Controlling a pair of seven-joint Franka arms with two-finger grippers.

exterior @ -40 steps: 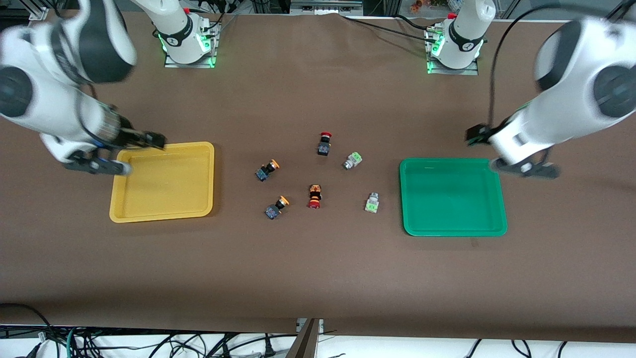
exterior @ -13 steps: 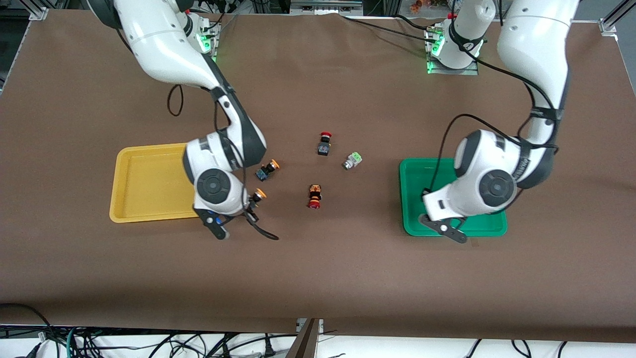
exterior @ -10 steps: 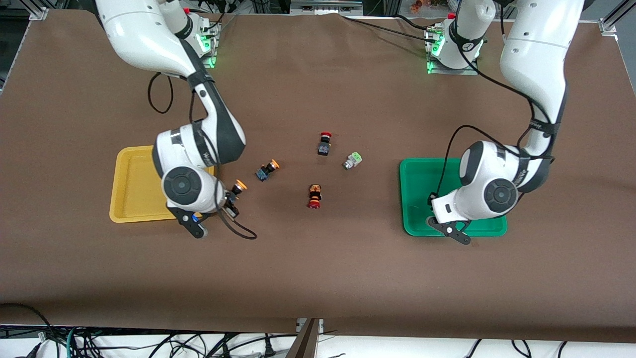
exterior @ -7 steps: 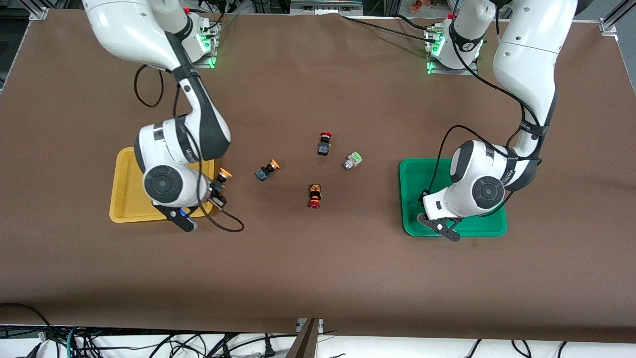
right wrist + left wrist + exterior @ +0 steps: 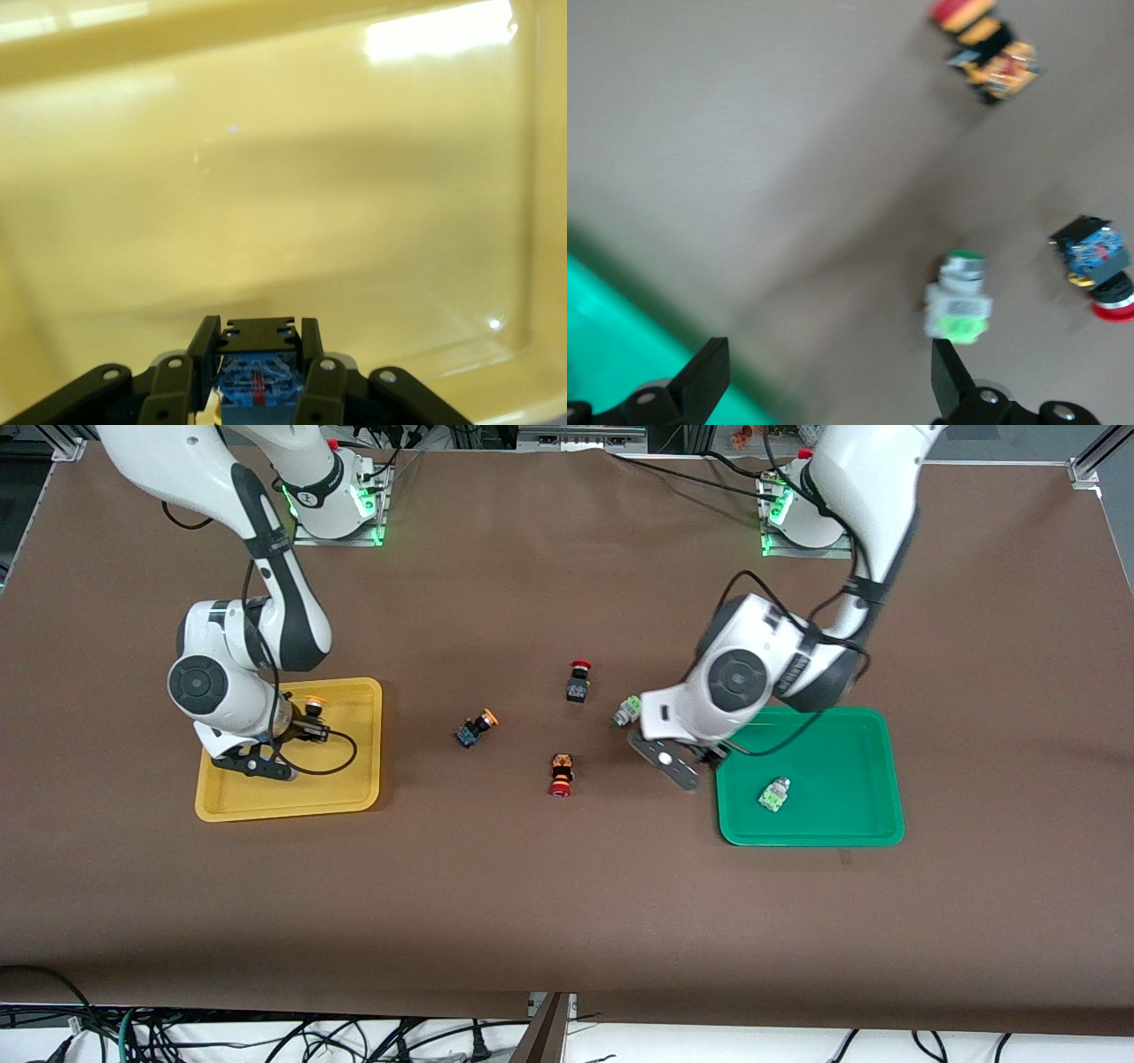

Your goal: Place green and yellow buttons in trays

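My right gripper [image 5: 299, 724] is shut on a dark-bodied yellow button [image 5: 310, 707] and holds it low over the yellow tray [image 5: 354, 788]; the right wrist view shows the button's blue body [image 5: 257, 376] between the fingers above the tray floor [image 5: 266, 177]. My left gripper [image 5: 675, 755] is open and empty over the table between the green tray [image 5: 850, 833] and a green button [image 5: 629, 708] lying on the table, which also shows in the left wrist view [image 5: 959, 308]. Another green button [image 5: 773, 794] lies in the green tray. A second yellow button [image 5: 476, 728] lies mid-table.
Two red mushroom-cap switches lie mid-table, one [image 5: 578, 680] farther from the front camera and one [image 5: 560, 773] nearer. In the left wrist view they show near the green button, one [image 5: 1097, 266] beside it and one [image 5: 983, 44] farther off. A corner of the green tray [image 5: 602, 354] shows there too.
My right gripper carried the yellow button from the tray's edge to over the yellow tray. My left gripper left a green button in the green tray and moved toward the other green button.
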